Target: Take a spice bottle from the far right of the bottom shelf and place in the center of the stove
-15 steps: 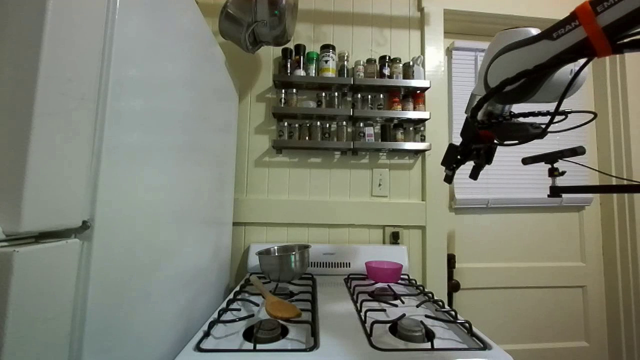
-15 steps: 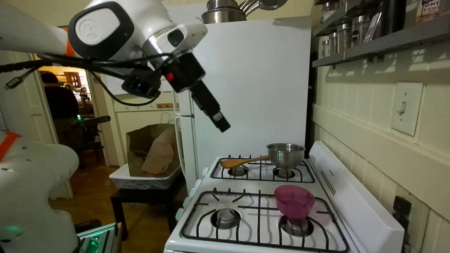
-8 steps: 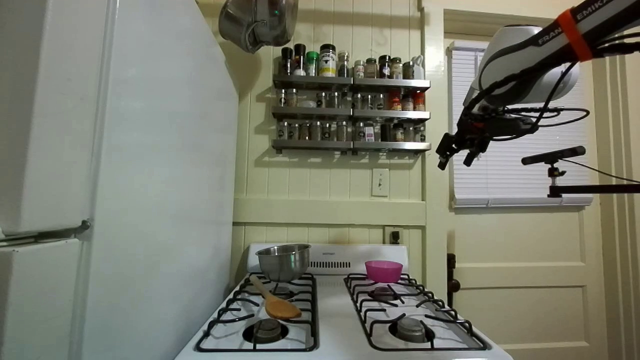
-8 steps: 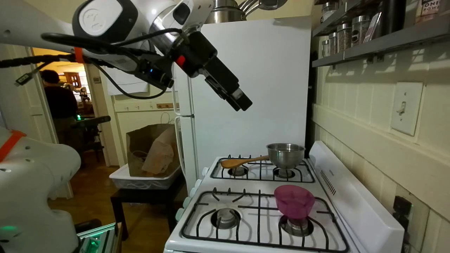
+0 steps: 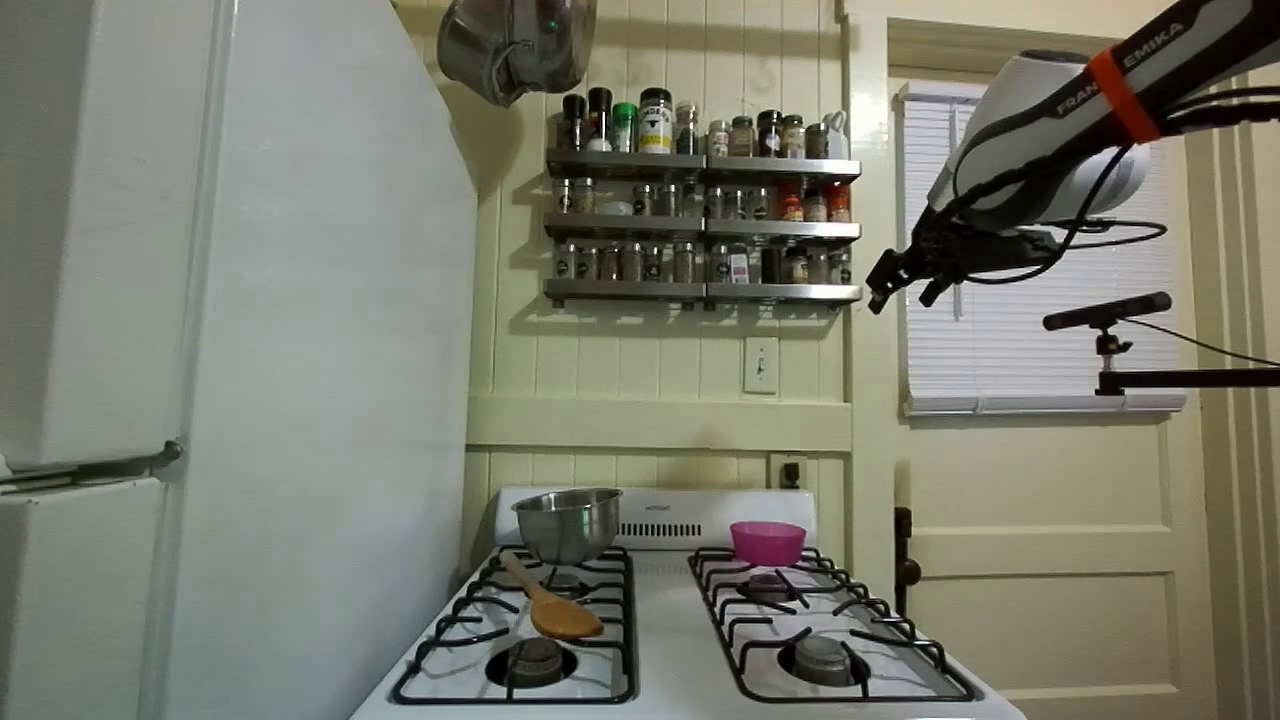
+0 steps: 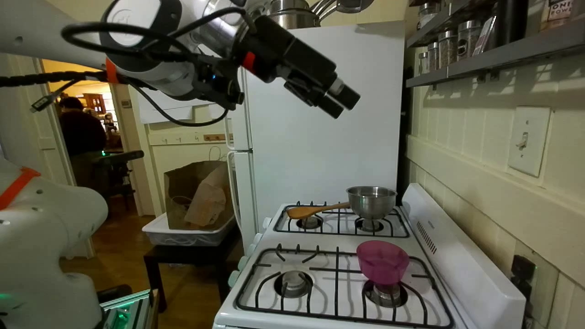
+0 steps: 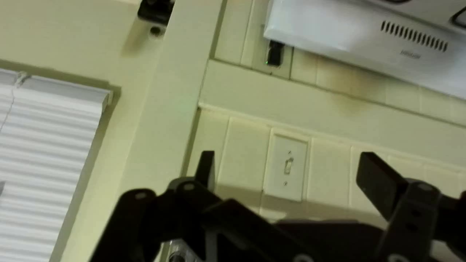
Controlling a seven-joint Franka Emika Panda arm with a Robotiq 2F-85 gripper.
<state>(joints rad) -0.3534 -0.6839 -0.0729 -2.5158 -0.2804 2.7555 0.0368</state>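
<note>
Nearest: tool (image 7: pixel 287 174), released, jaws wide apart, nothing held; wrist view (upside down) has only a switch plate (image 7: pixel 286 166) & wall (image 7: pixel 329 171) showing btwn the jaws. Not touching any jar, well short of wall.

Next out: spice bottle (image 5: pixel 841 266), upright, far R end of bottom shelf (image 5: pixel 783 292), w/ a neighbor jar (image 5: pixel 818 267) just beside it on L. Prob. glass: light, stiff, smooth so may slip, could break if dropped. Best hold prob. mid-body below the lid, from the front, then up over the rail before pulling out.

Hard to see: its base is behind the rail, label too small to read. Wrist view gives a glassy bit (image 7: pixel 178 251) at bottom edge, mostly behind tool; maybe a jar, can't tell which. In an exterior view the bottom shelf (image 6: pixel 493 60) runs off frame at R, so target's cut off.

Farthest: stove (image 5: pixel 665 640), well below; ctr strip is the goal. Front edge cut off there.
</note>
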